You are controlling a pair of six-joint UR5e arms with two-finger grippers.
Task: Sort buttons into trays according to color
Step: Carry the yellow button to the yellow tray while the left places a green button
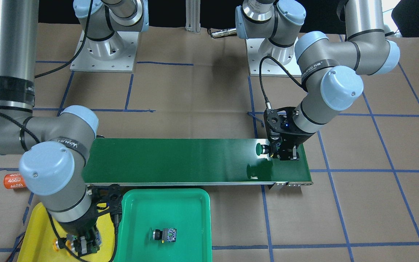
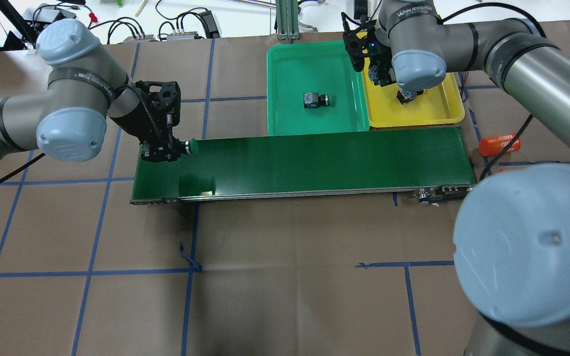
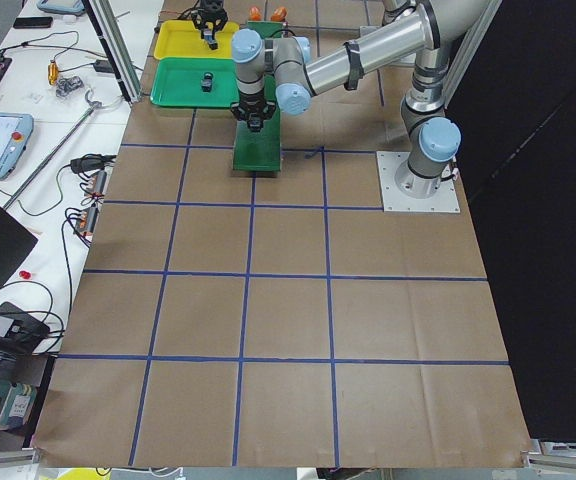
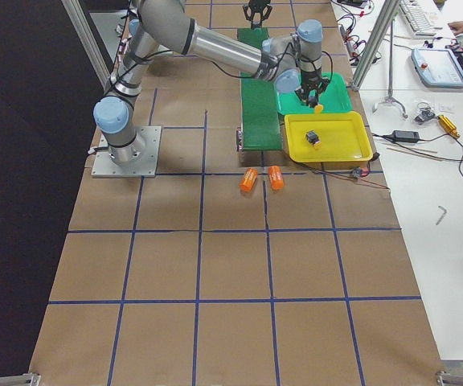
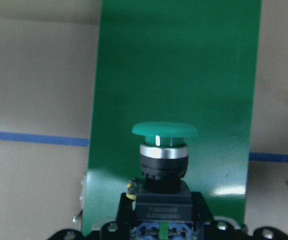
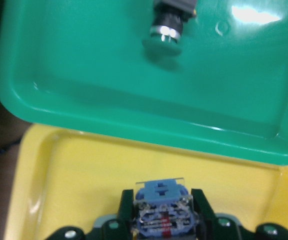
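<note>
Desk: brown covering, marked with blue tape lines in a grid.
Belt: a long dark green conveyor belt lies across the middle.
Trays: green tray and yellow tray sit side by side along the belt's edge away from the robot, seemingly touching it.
Cylinders: two orange cylinders lie off the belt's end, near the yellow tray.
Mounts: two metal base plates on the robot's side.

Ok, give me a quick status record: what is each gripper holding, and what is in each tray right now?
left gripper: shut on held green button, over one end of the conveyor belt
right gripper: shut on held yellow button, over the yellow tray
green tray: one lying green button
yellow tray: one loose button, cap colour unclear
</note>
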